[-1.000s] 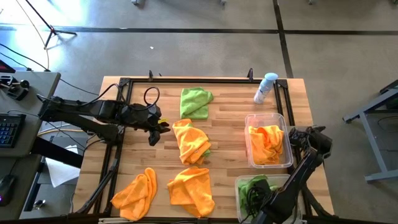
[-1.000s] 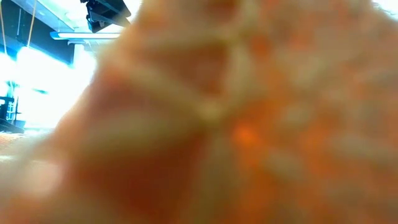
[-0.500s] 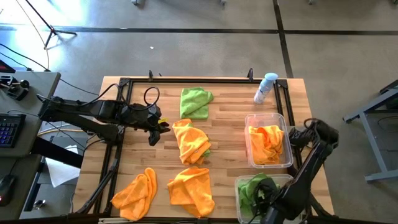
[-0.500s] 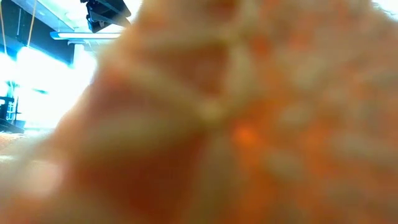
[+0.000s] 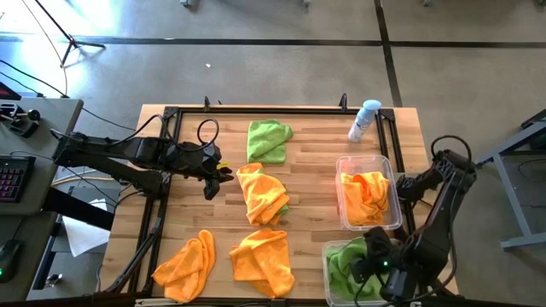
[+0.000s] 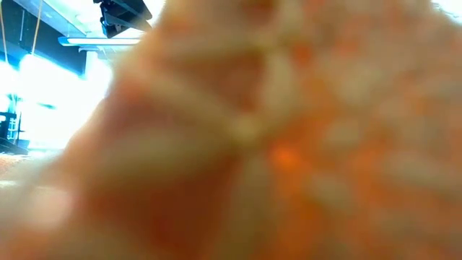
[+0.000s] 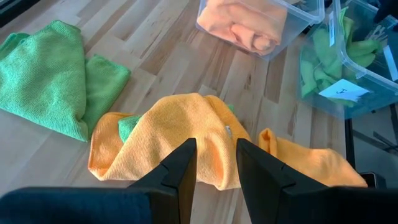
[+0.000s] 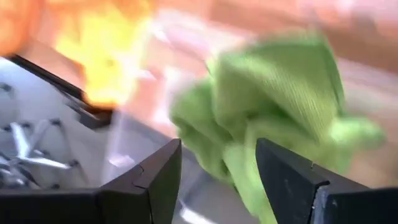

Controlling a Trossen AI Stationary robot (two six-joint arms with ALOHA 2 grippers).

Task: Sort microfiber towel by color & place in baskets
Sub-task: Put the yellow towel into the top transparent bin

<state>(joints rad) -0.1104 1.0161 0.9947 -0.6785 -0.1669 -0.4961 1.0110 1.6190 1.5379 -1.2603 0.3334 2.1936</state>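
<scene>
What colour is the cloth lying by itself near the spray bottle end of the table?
Lime green: the lone cloth shows best in the high view.

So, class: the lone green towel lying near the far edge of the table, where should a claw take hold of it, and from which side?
Take the green towel from straight above, pinching a raised fold near its middle. It lies flat and floppy on the wooden table, folded over itself, with no stiff edge to slide under. The left claw is nearest, with open wood around the towel.

Orange towels (image 5: 264, 193), lime green towel (image 5: 268, 139)
</scene>
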